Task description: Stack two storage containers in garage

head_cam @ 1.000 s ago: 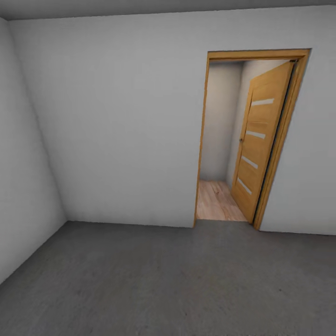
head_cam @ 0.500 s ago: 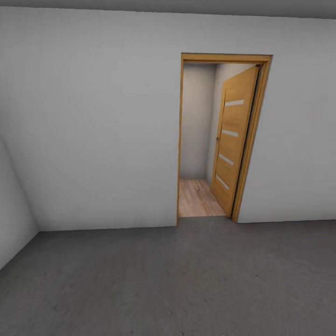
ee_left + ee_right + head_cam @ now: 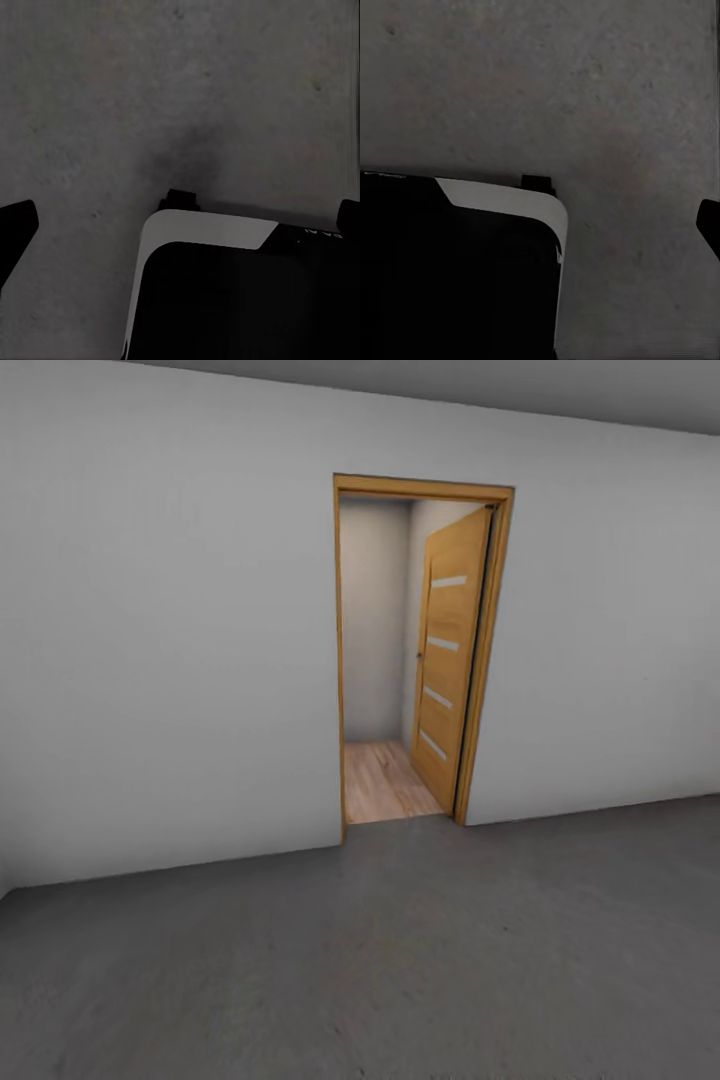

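In the garage, facing the open door, no containers in sight

Wrist cameras look down on the floor (image 3: 112, 90) beside the robot's base (image 3: 225, 300); jaw state cannot be told. Beyond, door (image 3: 450, 660) stands open onto wood planks (image 3: 385, 780), probably the route for fetching containers

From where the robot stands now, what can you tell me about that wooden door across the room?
The orange-wood door stands open, swung inward away from the camera into the space beyond. It looks like warm, grained wood with four pale horizontal stripes down its face and a small dark handle on its left edge. It hangs at the right side of a matching orange-wood door frame set in the plain white wall. Behind it lies a light wood plank floor; in front, the dark grey concrete floor.
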Controlling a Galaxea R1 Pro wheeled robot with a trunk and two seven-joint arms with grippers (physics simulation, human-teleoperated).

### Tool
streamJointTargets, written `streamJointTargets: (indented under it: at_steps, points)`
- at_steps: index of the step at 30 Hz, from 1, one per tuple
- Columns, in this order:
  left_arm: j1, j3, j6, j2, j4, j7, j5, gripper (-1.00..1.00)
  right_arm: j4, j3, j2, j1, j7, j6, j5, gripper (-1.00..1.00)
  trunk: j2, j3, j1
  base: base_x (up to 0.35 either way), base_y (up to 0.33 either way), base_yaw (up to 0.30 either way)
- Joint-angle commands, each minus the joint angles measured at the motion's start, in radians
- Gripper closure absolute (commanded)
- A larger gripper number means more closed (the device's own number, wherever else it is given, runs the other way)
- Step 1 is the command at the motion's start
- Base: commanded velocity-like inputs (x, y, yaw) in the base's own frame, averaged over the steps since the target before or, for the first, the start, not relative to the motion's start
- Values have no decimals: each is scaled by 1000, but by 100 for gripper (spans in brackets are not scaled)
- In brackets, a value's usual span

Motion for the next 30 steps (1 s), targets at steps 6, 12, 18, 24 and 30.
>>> streamJointTargets:
  at_steps: [6, 12, 18, 24, 30]
  points:
    - [0, -6, -3, 0, 0, 2, 8, -100, 3, 7, 0, -2, -1, -5, 2, -100, -1, -1, 0, 0, 0, -291]
    - [0, -6, -3, 0, 0, 2, 8, -100, 3, 7, 0, -2, 0, -4, 3, -100, -1, -1, 0, 0, 0, -291]
    - [0, -6, -3, 1, 0, 2, 8, -100, 3, 7, 0, -2, 0, -5, 4, -100, -1, -1, 0, 0, 0, -291]
    - [0, -6, -2, 1, 0, 2, 9, -100, 3, 7, 0, -2, 0, -5, 4, -100, -1, -1, 0, 4, 0, -291]
    - [0, -6, 2, 2, 0, 2, 9, -100, 3, 7, 0, -2, -7, -4, 6, -100, -1, -1, 0, 180, 0, -197]
